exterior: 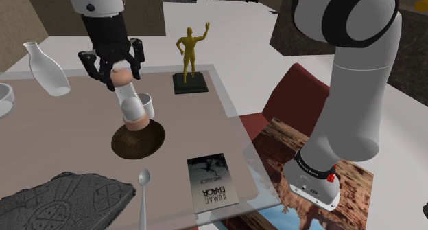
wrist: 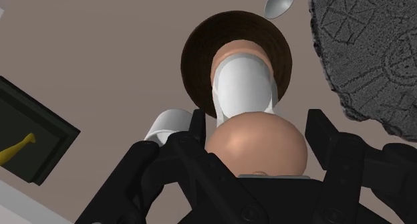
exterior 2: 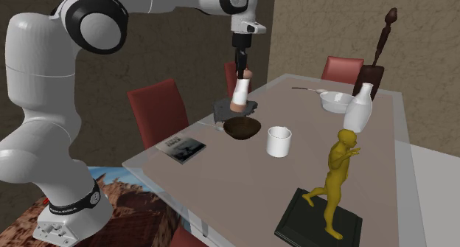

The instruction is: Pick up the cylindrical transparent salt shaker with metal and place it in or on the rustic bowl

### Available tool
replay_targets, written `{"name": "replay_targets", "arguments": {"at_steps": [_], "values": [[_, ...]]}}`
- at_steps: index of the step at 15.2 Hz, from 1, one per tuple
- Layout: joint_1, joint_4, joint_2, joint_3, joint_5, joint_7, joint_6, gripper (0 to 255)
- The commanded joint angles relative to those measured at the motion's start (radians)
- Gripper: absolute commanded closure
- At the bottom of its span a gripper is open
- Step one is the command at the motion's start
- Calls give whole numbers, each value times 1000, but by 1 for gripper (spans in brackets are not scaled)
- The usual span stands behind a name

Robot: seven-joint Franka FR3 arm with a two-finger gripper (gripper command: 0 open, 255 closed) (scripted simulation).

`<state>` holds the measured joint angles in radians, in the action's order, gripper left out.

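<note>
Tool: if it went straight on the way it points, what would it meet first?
Probably the bowl: the tool, shut on the shaker, points down at it, and the shaker's lower end hangs above its hollow. The gap between them is hard to judge.

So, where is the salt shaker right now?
In the shoulder view the salt shaker hangs in the gripper, left of centre, above the dark bowl, with the white mug behind it.
</note>
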<state>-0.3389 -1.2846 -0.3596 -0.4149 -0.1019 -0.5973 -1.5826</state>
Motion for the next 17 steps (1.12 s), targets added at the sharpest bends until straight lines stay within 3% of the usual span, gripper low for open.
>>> {"name": "replay_targets", "arguments": {"at_steps": [1, 14, 17], "values": [[5, -35, 6, 1, 2, 2, -31, 255], [21, -231, 15, 5, 4, 4, -216, 255], [21, -231, 15, 5, 4, 4, -216, 255]]}}
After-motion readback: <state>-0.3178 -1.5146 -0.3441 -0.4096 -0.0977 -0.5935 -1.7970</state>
